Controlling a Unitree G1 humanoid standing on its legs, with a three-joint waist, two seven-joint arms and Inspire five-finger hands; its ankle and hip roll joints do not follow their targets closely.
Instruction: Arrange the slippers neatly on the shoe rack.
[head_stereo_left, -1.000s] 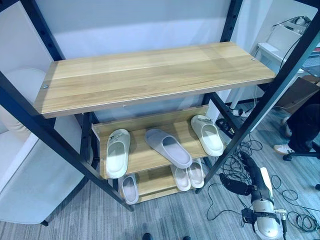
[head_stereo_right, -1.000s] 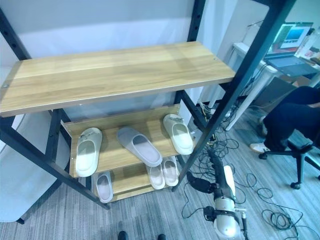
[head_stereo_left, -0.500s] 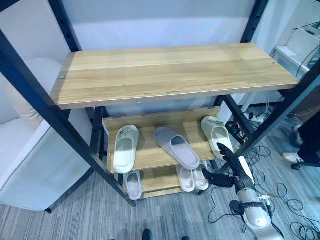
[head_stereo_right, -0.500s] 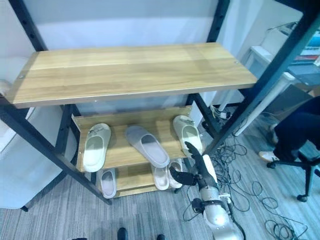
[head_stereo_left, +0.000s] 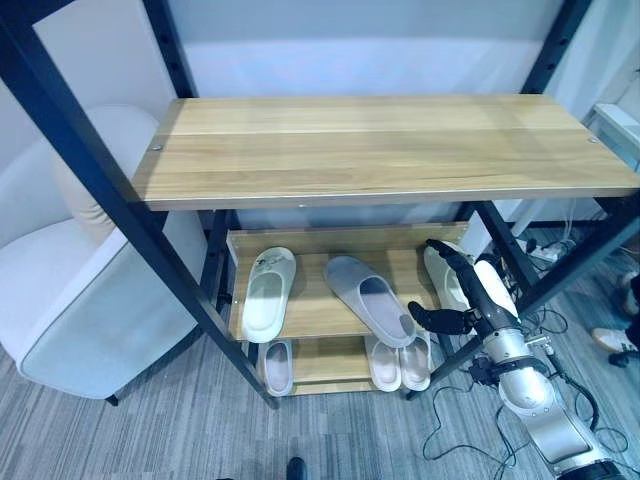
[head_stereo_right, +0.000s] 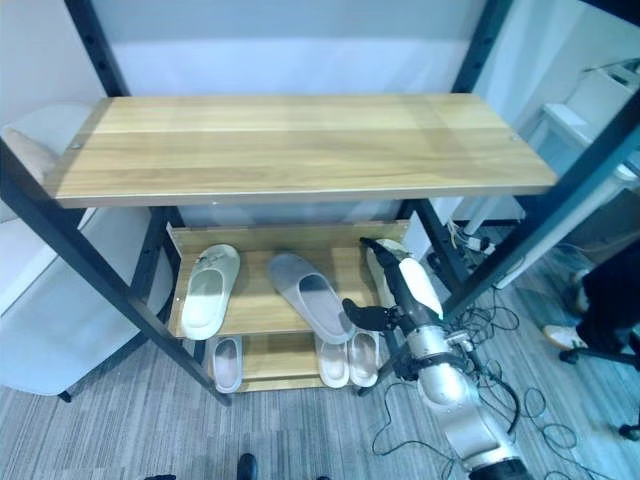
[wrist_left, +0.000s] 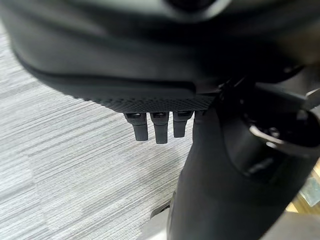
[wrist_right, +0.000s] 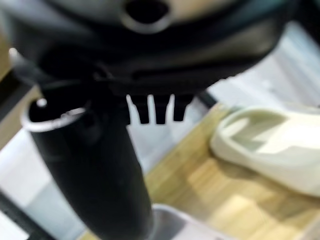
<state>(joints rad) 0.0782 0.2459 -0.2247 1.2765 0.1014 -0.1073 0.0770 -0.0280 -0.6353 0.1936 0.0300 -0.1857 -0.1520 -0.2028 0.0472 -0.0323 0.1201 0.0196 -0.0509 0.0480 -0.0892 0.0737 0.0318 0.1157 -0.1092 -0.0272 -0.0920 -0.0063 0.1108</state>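
Slippers lie on the two lower boards of the shoe rack (head_stereo_left: 380, 150), whose wide top board is bare wood on a black frame. On the middle shelf (head_stereo_left: 310, 315) a pale cream slipper (head_stereo_left: 268, 293) lies at the left, toe toward the wall. A grey slipper (head_stereo_left: 370, 299) lies in the middle, turned askew with its toe toward the back left. A second cream slipper (head_stereo_left: 443, 283) lies at the right end, partly hidden behind the right robot hand (head_stereo_left: 458, 290).

On the bottom shelf a single light slipper (head_stereo_left: 278, 367) sits at the left and a pair of light slippers (head_stereo_left: 398, 361) sits side by side at the right.

The right robot hand is spread wide at the front right of the middle shelf, fingers straight and reaching over the right cream slipper, thumb (head_stereo_left: 432, 319) stretched toward the grey slipper's heel; it holds nothing. The left robot hand (wrist_left: 160, 125) hangs over grey carpet (wrist_left: 75, 155), fingers straight and holding nothing.

A pale upholstered chair (head_stereo_left: 80, 290) stands left of the rack.
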